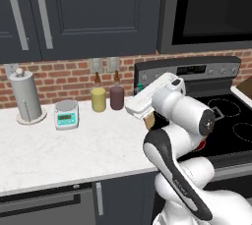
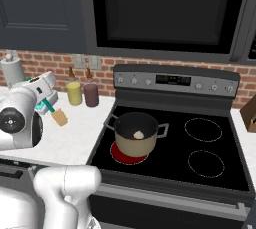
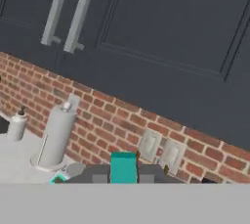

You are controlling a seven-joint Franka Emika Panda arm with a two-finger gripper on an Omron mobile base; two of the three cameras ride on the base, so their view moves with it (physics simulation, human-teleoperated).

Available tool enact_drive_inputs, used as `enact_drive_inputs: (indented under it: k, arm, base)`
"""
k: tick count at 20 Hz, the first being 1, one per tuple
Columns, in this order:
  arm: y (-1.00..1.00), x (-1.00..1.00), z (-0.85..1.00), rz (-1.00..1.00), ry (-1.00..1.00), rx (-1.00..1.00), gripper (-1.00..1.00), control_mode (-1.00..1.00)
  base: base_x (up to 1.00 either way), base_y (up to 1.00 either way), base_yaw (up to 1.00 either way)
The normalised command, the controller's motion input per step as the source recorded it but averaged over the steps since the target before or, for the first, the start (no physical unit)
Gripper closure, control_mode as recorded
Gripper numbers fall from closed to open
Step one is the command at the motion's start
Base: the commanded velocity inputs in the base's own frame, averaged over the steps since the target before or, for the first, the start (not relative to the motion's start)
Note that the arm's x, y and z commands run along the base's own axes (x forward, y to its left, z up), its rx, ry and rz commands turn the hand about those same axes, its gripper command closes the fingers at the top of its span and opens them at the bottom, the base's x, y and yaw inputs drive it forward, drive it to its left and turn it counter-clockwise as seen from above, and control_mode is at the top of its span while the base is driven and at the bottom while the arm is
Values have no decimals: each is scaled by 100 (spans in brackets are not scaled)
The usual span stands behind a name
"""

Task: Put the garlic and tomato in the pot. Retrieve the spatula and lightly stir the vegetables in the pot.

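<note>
My gripper (image 2: 46,104) hangs over the white counter left of the stove and is shut on the spatula's teal handle (image 2: 48,106). The yellow-orange blade (image 2: 60,117) points down and to the right. From the left base, the gripper (image 1: 146,113) holds the blade (image 1: 149,120) just ahead of my arm. In the hand view the teal handle (image 3: 123,168) sits between the dark fingers (image 3: 99,175). The beige pot (image 2: 136,134) stands on the front left burner, which glows red (image 2: 125,155). The pale garlic (image 2: 138,135) lies inside it. The tomato is hidden.
A yellow bottle (image 1: 98,99) and a maroon bottle (image 1: 116,97) stand at the brick wall, with a small scale (image 1: 66,114) and a paper towel holder (image 1: 25,99) further left. A wooden block (image 2: 248,113) sits right of the stove. Dark cabinets hang overhead.
</note>
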Motion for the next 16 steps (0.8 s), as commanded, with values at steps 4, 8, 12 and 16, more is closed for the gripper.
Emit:
enact_drive_inputs:
  k: [4,8,12,16]
  arm:
    - [-100,0,70,-26,5,27,100,-100]
    - [-100,0,3,-9,-5,7,100,-100]
    - [-100,0,-8,-3,-6,5,100,-100]
    - [-96,8,-18,-1,-6,6,100,-100]
  base:
    - [0,0,0]
    - [0,0,0]
    - [0,0,0]
    - [0,0,0]
